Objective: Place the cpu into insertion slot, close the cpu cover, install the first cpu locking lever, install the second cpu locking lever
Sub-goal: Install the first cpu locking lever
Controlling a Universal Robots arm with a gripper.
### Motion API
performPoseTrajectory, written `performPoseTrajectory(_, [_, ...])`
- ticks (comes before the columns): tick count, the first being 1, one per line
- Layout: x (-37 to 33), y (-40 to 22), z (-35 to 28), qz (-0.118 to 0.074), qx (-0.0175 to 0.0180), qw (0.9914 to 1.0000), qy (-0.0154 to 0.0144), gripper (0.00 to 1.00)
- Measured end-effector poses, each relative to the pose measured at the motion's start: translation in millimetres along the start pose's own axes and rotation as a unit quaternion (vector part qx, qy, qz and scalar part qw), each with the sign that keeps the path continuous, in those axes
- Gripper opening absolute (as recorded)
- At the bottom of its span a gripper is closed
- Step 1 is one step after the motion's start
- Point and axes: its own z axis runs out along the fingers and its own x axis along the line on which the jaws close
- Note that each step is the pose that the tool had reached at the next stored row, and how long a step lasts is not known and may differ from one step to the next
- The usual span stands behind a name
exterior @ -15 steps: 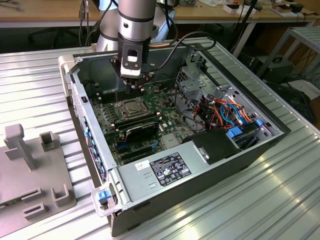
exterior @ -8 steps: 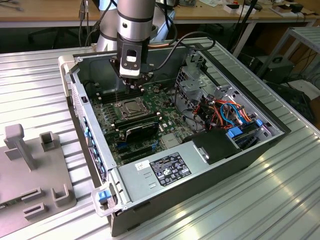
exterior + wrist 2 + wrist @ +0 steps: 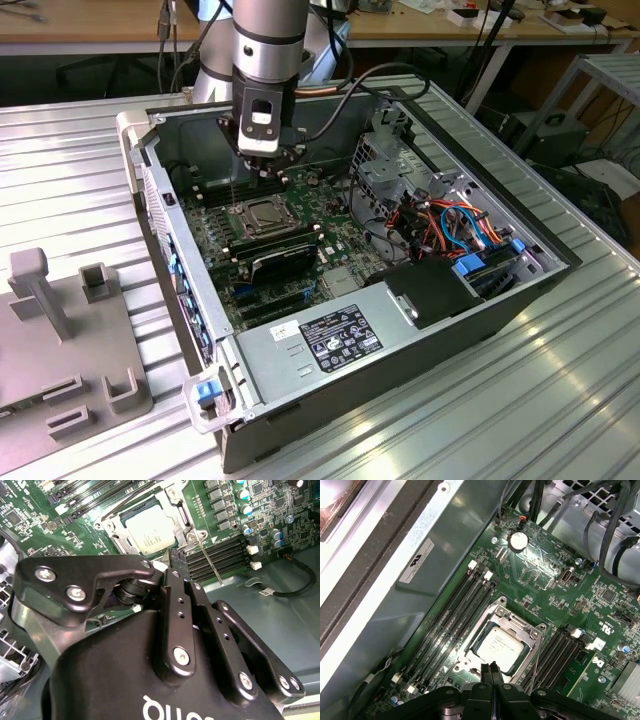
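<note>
- The cpu (image 3: 501, 647) lies flat in the insertion slot (image 3: 480, 639), which sits on the green board near the middle of the open computer case (image 3: 470, 300). The case stands on a ribbed metal table (image 3: 560, 400).
- The cpu cover (image 3: 517, 624) appears to be lowered: its silvery frame borders the chip's grey top on every side.
- The gripper (image 3: 491, 668) hangs just above one edge of the socket. Its fingers (image 3: 177, 559) are pressed together with nothing between them.
- A thin wire locking lever (image 3: 207, 560) slants up from a corner of the socket, just beside the fingertips. It looks unlatched. I cannot tell how the other lever stands.
- Handling, as I judge it:
  - The chip is light and stiff, but the contacts beneath it are fragile, so it should be held only by its edges.
  - The cover is thin, rigid sheet metal on a hinge.
  - The lever is springy, smooth and narrow. Its free end is the place to bear on it, since a finger could slide off mid-shaft.
- Room for moving:
  - The space above the socket is open.
  - Long memory slots (image 3: 450, 625) run close along two sides.
  - The case wall (image 3: 445, 565) rises beyond one bank of slots.
  - The cables (image 3: 450, 225) are well apart, toward the exterior view's right.
</note>
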Motion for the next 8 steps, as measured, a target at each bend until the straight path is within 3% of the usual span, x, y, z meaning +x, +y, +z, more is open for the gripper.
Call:
performPoseTrajectory(2, [0.1,-0.1,0.0,-0.004,-0.0001,0.99999,0.0002,0.11])
performPoseTrajectory(6, [0.1,-0.2,-0.6,-0.035,-0.0004,0.99937,0.0013,0.11])
performPoseTrajectory(8, [0.4,-0.5,-1.3,-0.039,-0.0007,0.99923,0.0015,0.11])
